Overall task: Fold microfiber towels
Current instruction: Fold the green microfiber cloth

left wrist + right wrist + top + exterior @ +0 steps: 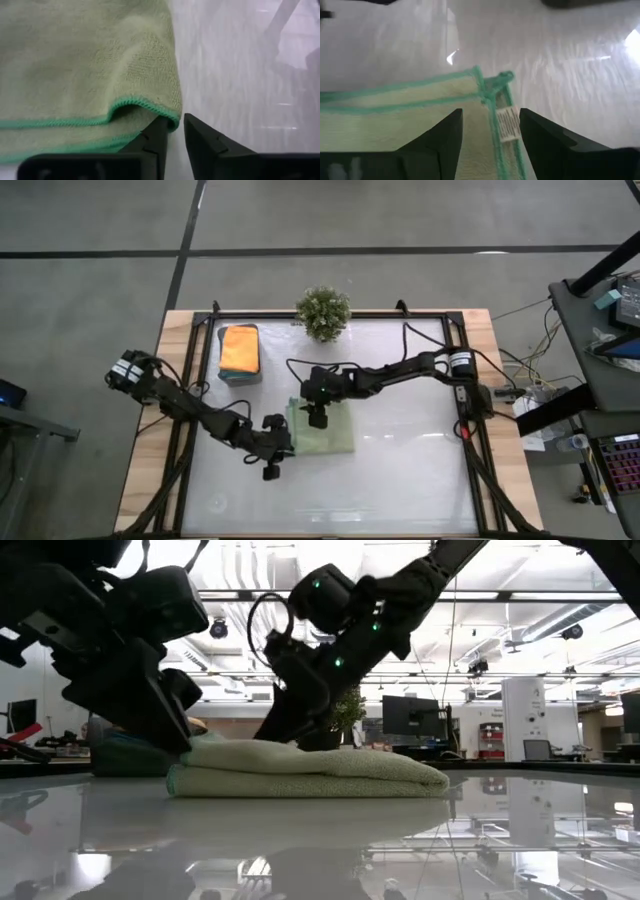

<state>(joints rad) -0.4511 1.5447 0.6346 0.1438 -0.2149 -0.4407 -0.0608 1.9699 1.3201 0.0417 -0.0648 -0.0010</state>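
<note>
Left gripper [172, 137]: fingers nearly together, a narrow gap between them, set at the folded corner of the green towel [322, 430]; one finger sits under the hemmed edge, but whether any cloth is pinched cannot be told.

Right gripper [490, 137]: fingers parted, nothing held, hovering over the towel's stacked corners where a small white tag [507, 124] lies between them.

Green towel: folded, layers stacked, lying near the middle of the table [400, 480], slightly toward its left edge.

Orange towel [240, 348]: folded, on top of a darker stack near the table's far left corner, well apart from both arms.

Plant [323, 311]: at the far edge, clear of the work.

Risks, as judged:
- Left fingers may snag the hem and drag the upper layer, opening the fold.
- Right gripper closing on the tag alone would lift one layer, skewing the corners.
- The glossy tabletop may let the whole bundle slide when pushed.
</note>
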